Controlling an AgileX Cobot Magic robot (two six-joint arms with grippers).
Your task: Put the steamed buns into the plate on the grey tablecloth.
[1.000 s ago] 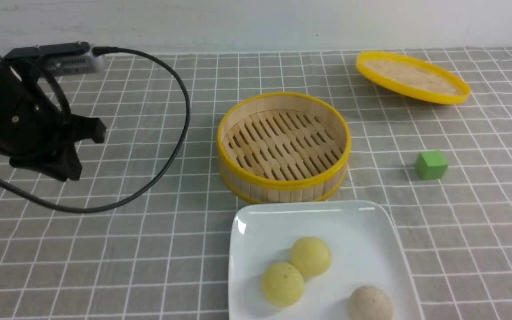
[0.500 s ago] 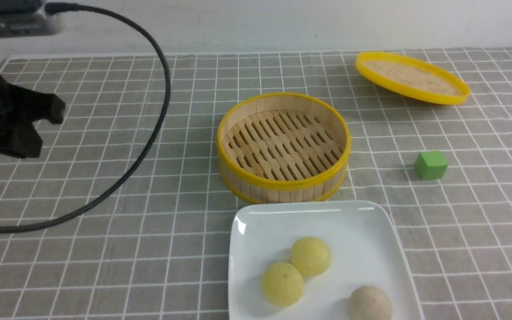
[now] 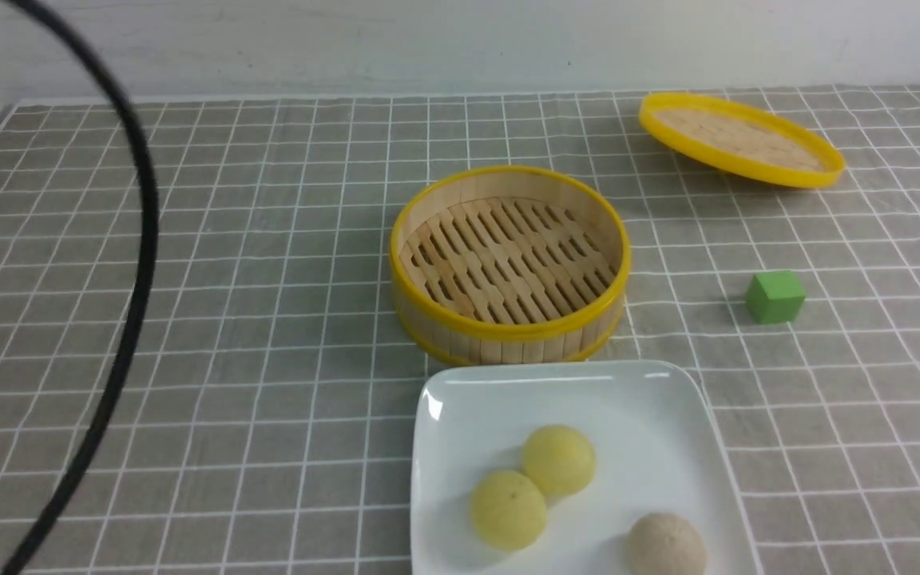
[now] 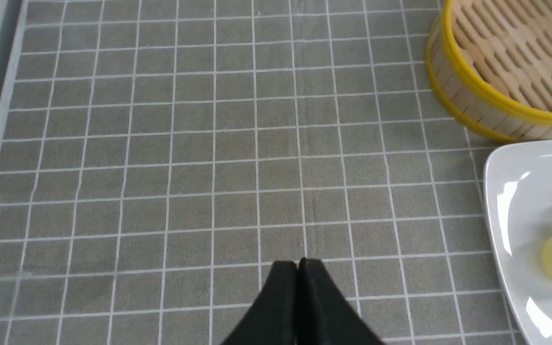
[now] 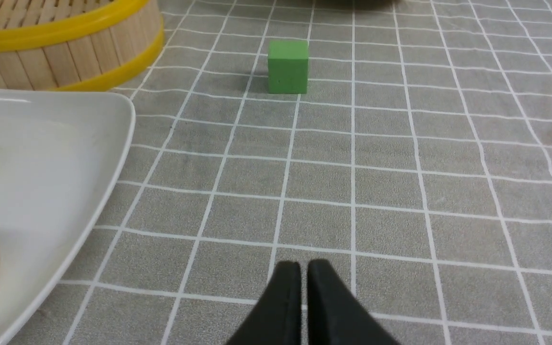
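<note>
The glossy white square plate point(image 3: 444, 447) runs off the front view's bottom edge, which also clips the beige steamed bun point(image 3: 666, 545). A blurred black cable point(image 3: 136, 271) exits top and bottom. Neither arm shows in that view.

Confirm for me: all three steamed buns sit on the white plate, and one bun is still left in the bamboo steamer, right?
Not quite. The bamboo steamer is empty in the front view. All three steamed buns do sit on the white plate.
</note>
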